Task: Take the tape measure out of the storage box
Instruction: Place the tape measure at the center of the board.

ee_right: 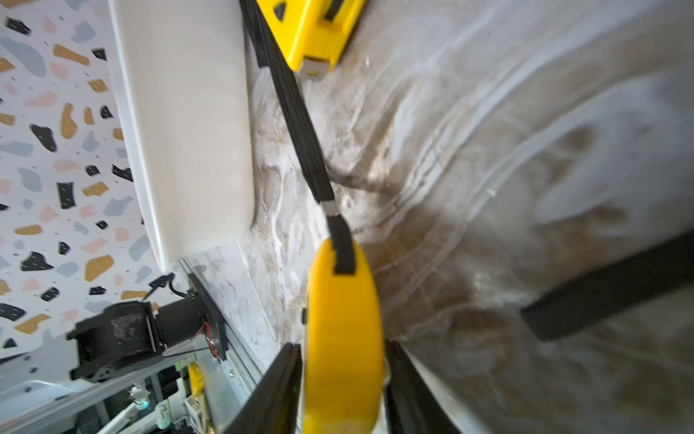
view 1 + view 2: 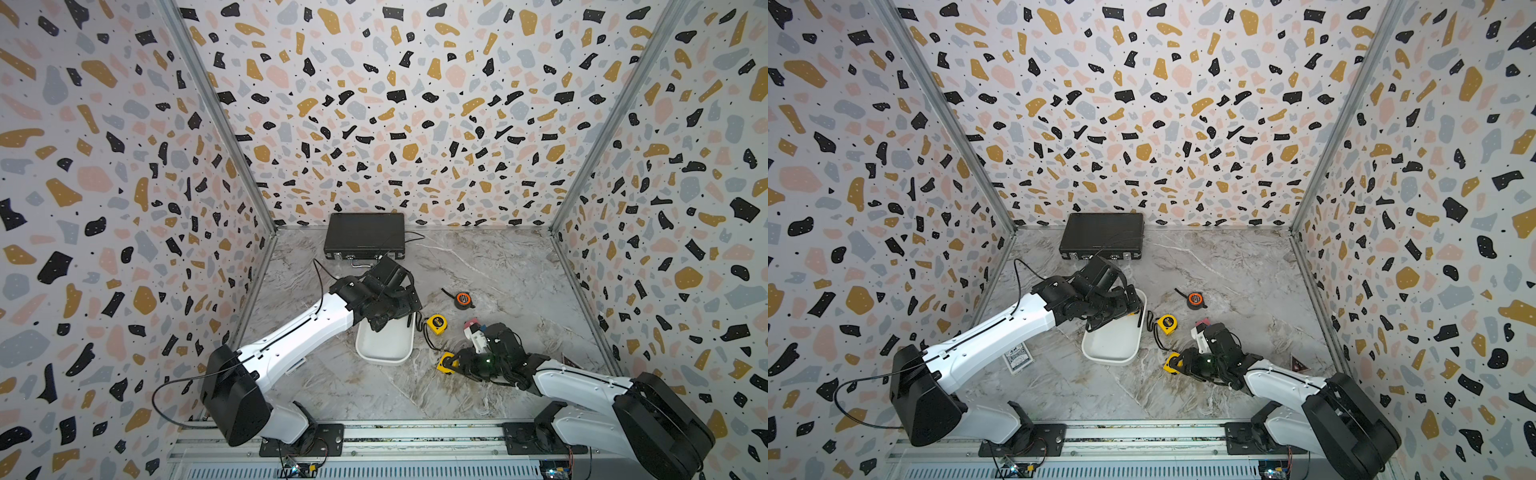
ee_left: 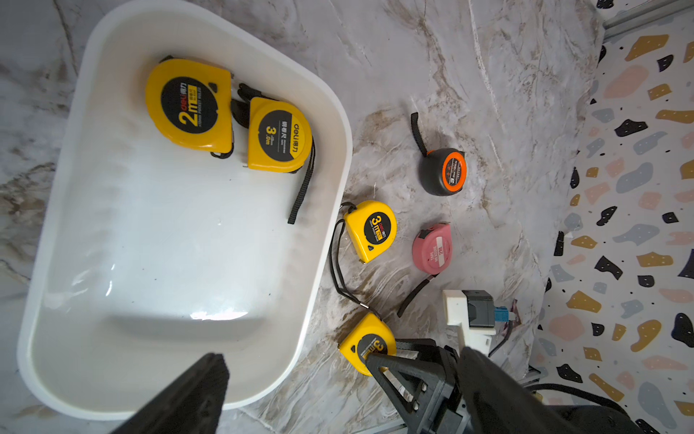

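Right gripper, low centre of the wrist view, straddles a yellow tape set on the counter outside the box; a sliver of gap shows on either side of the case, so I read the jaws as loosening off it, though I can't tell if contact is fully broken. Left gripper hangs over the box's far end, jaws wide apart, nothing in them. Two yellow tapes remain in the box, upper left of the left wrist frame: the 2 m and the 3 m, touching, straps tangled between them. Three more lie out on the counter: yellow, pink, black-and-orange. Handling, my guess: hard plastic shells, dense for their size, glossy and likely slick on the flat faces. Best pinch is across the two flat faces, mid-body; avoid the limp strap. The neighbour's strap may drag along.
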`<state>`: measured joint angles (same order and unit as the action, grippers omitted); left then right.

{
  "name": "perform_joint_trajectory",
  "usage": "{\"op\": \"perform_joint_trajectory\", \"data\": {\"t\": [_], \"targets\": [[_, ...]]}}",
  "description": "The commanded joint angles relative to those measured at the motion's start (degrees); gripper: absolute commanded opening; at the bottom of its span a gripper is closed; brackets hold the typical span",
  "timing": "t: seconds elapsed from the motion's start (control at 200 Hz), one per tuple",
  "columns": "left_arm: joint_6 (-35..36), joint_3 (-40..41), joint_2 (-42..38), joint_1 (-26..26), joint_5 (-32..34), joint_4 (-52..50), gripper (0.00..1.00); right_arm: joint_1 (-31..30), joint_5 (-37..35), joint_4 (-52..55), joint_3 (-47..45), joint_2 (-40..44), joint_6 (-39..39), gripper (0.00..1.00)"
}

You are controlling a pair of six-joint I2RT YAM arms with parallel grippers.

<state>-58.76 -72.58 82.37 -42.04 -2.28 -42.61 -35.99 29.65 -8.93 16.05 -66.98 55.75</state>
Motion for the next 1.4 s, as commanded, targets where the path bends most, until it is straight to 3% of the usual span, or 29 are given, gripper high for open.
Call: {"op": "perform_joint_trajectory", "data": {"t": [0.0, 0.245, 0.531, 0.876, 1.136, 1.392], "targets": [[2.0, 0.8, -0.6, 0.5, 1.5, -0.8, 1.0, 0.3, -0.8, 6.4, 2.2, 1.8, -2.0, 0.52], [4.2, 0.7, 0.9, 1.1, 1.9, -1.9, 1.0, 0.2, -2.8, 16.5, 5.3, 4.6, -4.9, 0.77], [12.5, -3.6, 8.4, 1.4, 3.2, -6.1, 1.0, 0.2, -5.5, 26.2, 9.5, 9.2, -8.3, 0.91], [20.2, -11.2, 20.3, 4.5, 6.3, -6.7, 0.96, 0.9, -7.1, 29.1, 14.4, 8.7, -10.8, 0.92], [22.2, -11.6, 25.0, 7.5, 1.3, 1.1, 0.83, 2.4, -7.0, 28.0, 15.1, 7.1, -11.9, 0.9], [22.0, -12.5, 27.5, 7.9, -2.5, 5.7, 0.77, 3.6, -6.6, 27.7, 15.0, 6.2, -12.4, 0.89]]}}
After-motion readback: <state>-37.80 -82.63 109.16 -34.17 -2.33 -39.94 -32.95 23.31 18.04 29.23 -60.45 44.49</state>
